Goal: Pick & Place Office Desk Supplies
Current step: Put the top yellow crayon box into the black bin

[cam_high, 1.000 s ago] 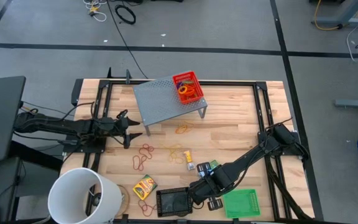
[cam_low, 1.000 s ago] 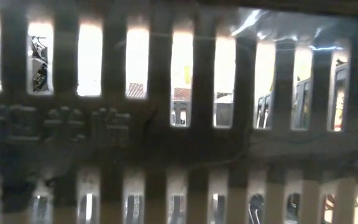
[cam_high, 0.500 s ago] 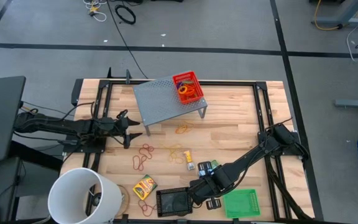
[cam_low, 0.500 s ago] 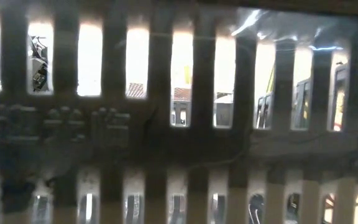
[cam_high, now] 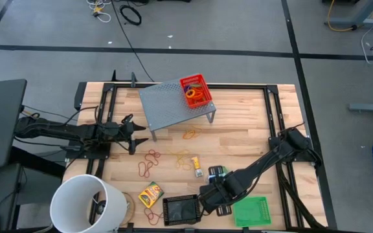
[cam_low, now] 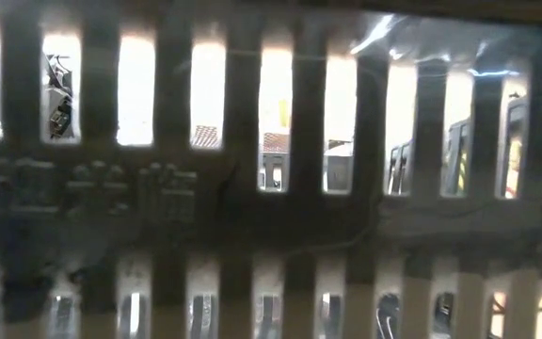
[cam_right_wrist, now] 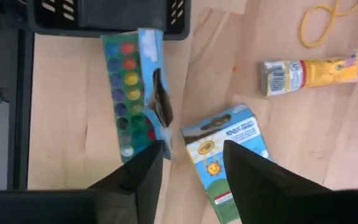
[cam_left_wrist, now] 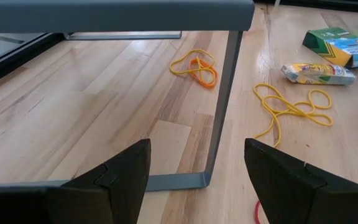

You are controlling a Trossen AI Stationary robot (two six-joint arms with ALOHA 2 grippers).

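Right hand (cam_right_wrist: 188, 180) low over desk (cam_high: 251, 129), fingers parted, nothing gripped; teal-green packets (cam_right_wrist: 132, 93) just ahead of fingertips, black mesh tray (cam_high: 180, 209) beyond them. Left hand (cam_left_wrist: 194, 180) wide, empty, near grey riser (cam_high: 173, 100); rubber bands (cam_left_wrist: 194, 65) ahead.

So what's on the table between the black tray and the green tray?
The right hand hangs there, open, seen in the high view between black tray and green tray.
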